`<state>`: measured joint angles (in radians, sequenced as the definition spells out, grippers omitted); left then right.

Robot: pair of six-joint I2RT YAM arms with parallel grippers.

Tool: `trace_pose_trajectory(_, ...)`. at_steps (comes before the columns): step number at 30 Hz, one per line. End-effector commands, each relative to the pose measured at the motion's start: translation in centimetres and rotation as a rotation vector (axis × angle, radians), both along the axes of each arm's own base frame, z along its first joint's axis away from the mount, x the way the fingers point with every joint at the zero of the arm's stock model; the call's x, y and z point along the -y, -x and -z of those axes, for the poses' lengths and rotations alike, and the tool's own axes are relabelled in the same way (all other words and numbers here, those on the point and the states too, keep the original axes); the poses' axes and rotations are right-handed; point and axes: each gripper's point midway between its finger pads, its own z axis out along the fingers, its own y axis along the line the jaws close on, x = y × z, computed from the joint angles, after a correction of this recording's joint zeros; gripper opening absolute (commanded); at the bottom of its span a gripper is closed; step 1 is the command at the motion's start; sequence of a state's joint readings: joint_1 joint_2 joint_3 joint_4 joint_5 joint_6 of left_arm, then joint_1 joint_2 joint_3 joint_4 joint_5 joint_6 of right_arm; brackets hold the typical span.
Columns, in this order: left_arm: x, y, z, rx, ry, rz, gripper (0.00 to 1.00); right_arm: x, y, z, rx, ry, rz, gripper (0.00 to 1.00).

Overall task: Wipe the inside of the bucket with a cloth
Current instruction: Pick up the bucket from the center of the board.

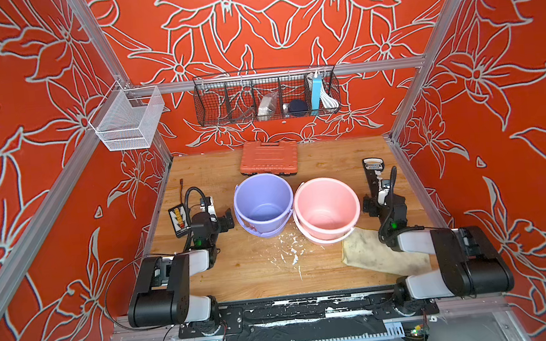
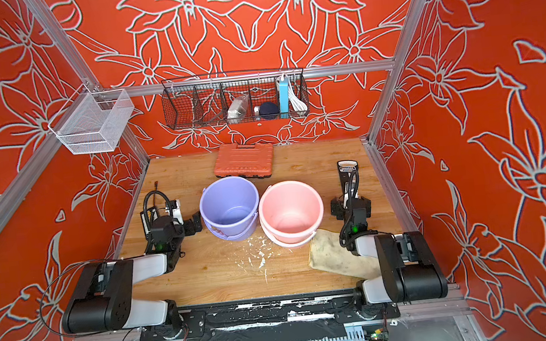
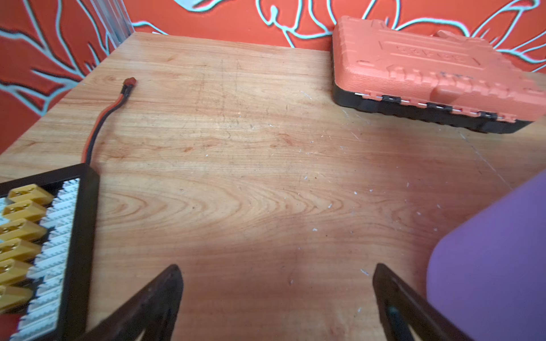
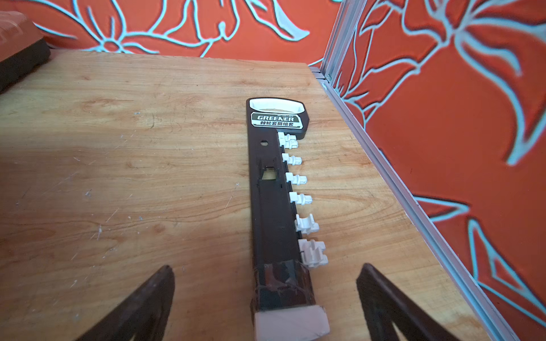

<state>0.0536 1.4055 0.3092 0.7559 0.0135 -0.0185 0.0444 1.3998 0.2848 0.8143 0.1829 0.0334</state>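
Starting in both top views, you can see the cloth (image 1: pixel 372 254) lying flat on the counter (image 1: pixel 247 273) at the near right. One corner is just beside the base of the pink bucket (image 1: pixel 324 204) and its outer part is hidden beneath the right arm (image 1: pixel 418 242). The right gripper (image 1: pixel 369 204) sits farther back, beside the pink bucket, so you would have to draw back to reach the cloth. I judge that a hurried retreat could drag the arm across it and bunch it. The purple bucket (image 1: pixel 262 201) stands rim to rim with the pink one, and neither is held. A wipe pressed against a wall could tip or slide a light bucket unless the left gripper (image 1: pixel 226 218) steadies it. Which bucket is meant cannot be told from here. In the left wrist view the jaws stand spread with nothing between them. The purple bucket's wall is just beside one of them and a connector board (image 3: pixel 74 236) is close on the other side, so a swing either way risks a knock. In the right wrist view the jaws are likewise released and empty, straddling the end of a black socket rail (image 4: pixel 273 192). The cloth is out of sight here, so closing now would pinch the rail, not the cloth.
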Motion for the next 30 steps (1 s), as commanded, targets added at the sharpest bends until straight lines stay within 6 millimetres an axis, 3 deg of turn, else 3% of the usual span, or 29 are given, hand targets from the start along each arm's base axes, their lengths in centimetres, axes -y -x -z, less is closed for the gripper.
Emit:
trace_pose_trajectory(1,0.2,-0.2,-0.4,0.017,0.022,0.023,0.99,0.1,-0.6,-0.8,0.018,0.015,0.008,0.98)
trace_pose_trajectory(26,0.2,-0.3,-0.6,0.019,0.016,0.020,0.99,0.3,-0.6,-0.9,0.020,0.019,0.015,0.98)
trace_pose_trajectory(28,-0.9,-0.8,-1.4,-0.021,0.007,-0.048,0.99,1.6,-0.1,-1.3,0.041,0.023,0.107,0.98)
trace_pose_trajectory(30,-3.0,-1.0,-2.0,-0.136,-0.025,-0.170,0.99,1.6,0.3,-1.4,0.057,0.018,0.107,0.97)
